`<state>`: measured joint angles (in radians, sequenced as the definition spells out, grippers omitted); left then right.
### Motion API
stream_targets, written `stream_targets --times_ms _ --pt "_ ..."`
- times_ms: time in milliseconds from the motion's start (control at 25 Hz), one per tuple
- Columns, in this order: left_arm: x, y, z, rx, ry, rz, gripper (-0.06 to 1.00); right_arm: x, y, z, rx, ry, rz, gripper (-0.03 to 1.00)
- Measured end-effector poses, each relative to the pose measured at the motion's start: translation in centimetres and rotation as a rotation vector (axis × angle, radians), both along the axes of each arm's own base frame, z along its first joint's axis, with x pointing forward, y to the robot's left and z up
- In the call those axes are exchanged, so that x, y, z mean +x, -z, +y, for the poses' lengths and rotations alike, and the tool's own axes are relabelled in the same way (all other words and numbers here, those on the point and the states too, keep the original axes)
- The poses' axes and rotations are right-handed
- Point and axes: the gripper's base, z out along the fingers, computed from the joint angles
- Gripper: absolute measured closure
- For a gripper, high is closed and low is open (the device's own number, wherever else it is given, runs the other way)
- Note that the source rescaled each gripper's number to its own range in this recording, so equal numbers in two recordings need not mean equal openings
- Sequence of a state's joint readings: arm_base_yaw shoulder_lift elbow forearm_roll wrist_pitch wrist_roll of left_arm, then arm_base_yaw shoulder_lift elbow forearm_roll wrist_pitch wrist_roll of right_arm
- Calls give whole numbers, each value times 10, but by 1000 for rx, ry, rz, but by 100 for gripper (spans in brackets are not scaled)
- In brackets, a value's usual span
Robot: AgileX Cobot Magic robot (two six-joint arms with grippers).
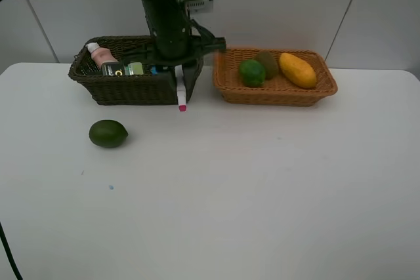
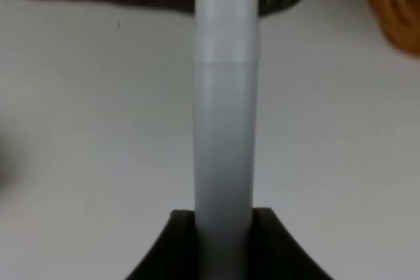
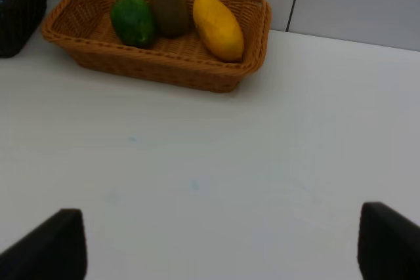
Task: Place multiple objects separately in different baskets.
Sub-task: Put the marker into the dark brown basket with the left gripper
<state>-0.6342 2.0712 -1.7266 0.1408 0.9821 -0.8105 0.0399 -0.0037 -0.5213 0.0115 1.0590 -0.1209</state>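
Left wrist: pincer [image 2: 223, 227] clamps white marker [image 2: 224, 109].

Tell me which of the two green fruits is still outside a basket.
The green fruit lying alone on the white table, in front of the dark basket. The other green fruit already sits in the orange basket beside the kiwi.

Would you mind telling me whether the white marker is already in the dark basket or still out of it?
Still out: the left gripper holds the white marker upright, in the air by the dark basket's front right corner.
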Motion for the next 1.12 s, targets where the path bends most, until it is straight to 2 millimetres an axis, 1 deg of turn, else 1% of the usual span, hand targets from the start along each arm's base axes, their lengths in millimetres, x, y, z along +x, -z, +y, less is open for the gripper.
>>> stream_targets --times_ms 200,480,680,800,960,1120 --pt "27 -13 11 -24 33 -196 93 0 0 0 0 0 0 -3" --pt "61 -21 31 -60 107 -435 93 0 0 0 0 0 0 -3" --pt "79 -6 35 -33 187 -521 93 0 0 0 0 0 0 -3" --pt "87 10 34 -7 239 -552 93 0 0 0 0 0 0 -3" --pt "97 31 37 7 261 -564 93 0 0 0 0 0 0 -3" --pt "105 47 44 3 254 -566 93 0 0 0 0 0 0 -3"
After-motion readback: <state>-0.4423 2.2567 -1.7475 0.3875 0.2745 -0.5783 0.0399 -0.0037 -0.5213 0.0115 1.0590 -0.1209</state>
